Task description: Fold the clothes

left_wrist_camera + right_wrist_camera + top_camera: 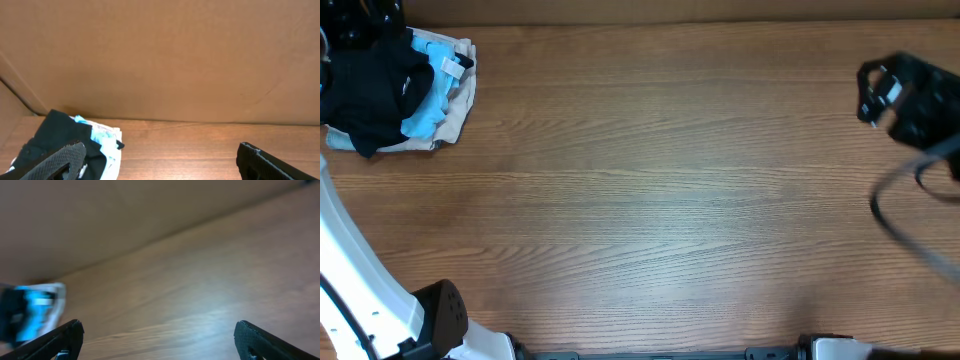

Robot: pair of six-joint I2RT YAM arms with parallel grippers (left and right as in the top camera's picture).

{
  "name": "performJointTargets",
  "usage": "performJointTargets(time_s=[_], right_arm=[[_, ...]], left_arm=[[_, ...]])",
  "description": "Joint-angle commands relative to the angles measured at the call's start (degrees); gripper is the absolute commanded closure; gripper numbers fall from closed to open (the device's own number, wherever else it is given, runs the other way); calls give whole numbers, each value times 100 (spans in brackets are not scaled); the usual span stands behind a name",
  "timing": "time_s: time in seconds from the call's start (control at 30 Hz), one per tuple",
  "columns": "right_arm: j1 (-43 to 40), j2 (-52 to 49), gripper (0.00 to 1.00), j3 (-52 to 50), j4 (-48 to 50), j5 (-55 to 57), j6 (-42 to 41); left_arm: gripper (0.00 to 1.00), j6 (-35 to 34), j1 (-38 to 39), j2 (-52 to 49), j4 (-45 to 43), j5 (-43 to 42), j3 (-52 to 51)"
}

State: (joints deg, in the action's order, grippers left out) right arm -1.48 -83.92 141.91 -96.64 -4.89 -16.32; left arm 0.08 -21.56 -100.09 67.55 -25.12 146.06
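Note:
The black shirt [370, 90] lies crumpled on top of a small pile at the table's far left corner. It also shows in the left wrist view [50, 135] and as a dark blur in the right wrist view [12, 315]. My left gripper [160, 170] is open and empty. Its left finger hangs over the shirt's edge, and in the overhead view it is out of frame. My right gripper [160, 347] is open and empty, over bare table at the far right [905, 95].
Under the black shirt lie a light blue garment [425, 110] and a beige garment [460, 95]. A brown cardboard wall [160, 60] stands along the table's back edge. A black cable [910, 235] loops from the right arm.

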Motion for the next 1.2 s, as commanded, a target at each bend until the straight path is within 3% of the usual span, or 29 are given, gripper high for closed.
performJointTargets(time_s=[0.0, 0.77, 0.97, 1.17], right_arm=[[-15, 531, 0, 179, 4, -758, 2], [-15, 1117, 0, 42, 334, -330, 7], [-15, 1547, 0, -791, 984, -330, 7], [-15, 2308, 0, -2330, 1818, -330, 2]], left_arm=[[0, -50, 22, -90, -2, -83, -63], [0, -50, 22, -94, -4, -83, -72], [0, -50, 22, -94, -4, -83, -72], [0, -50, 22, -94, -4, -85, -72]])
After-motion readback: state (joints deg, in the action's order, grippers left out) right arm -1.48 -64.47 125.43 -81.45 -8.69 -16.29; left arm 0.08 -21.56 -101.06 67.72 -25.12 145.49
